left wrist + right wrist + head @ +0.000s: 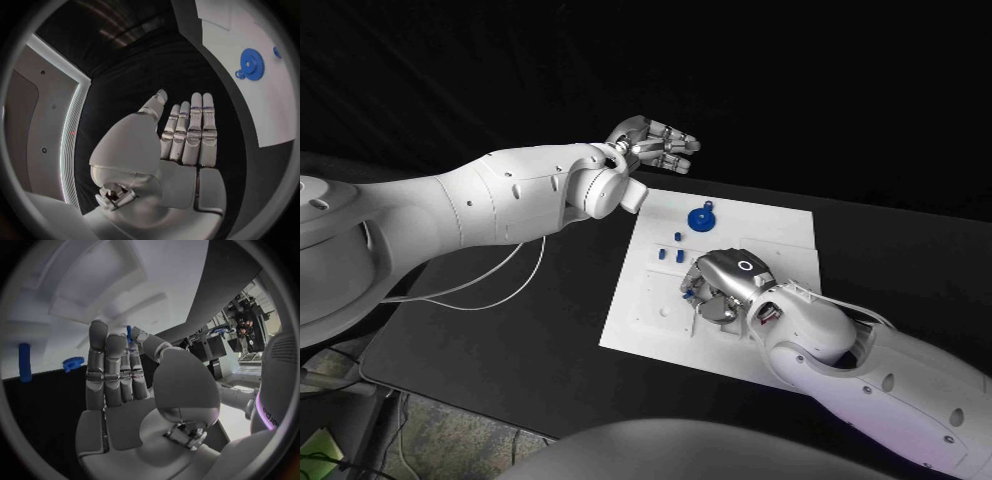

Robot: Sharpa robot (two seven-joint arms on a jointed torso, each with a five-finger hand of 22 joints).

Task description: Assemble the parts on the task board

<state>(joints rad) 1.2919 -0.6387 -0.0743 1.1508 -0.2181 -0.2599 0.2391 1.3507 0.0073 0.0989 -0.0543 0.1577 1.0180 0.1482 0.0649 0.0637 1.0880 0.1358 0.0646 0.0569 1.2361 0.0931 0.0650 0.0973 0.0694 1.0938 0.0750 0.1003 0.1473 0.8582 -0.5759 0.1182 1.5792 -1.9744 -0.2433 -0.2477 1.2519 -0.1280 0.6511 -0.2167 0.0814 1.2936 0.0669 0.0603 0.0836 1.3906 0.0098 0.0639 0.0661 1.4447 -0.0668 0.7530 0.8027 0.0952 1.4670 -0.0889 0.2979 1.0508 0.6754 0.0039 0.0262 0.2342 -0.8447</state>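
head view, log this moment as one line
left hand: open, raised off board | right hand: over board, pinching blue part | gear: lying on board, untouched

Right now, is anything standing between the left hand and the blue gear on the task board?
Nothing visible does. The left hand, open, hangs beyond the task board's far edge; between it and the blue gear lie only bare table and bare board. The right hand is over the board's near part.

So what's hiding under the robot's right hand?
The right hand is over the white task board. A small blue part sits pinched at its fingertips. Whatever else lies on the board beneath the palm is covered.
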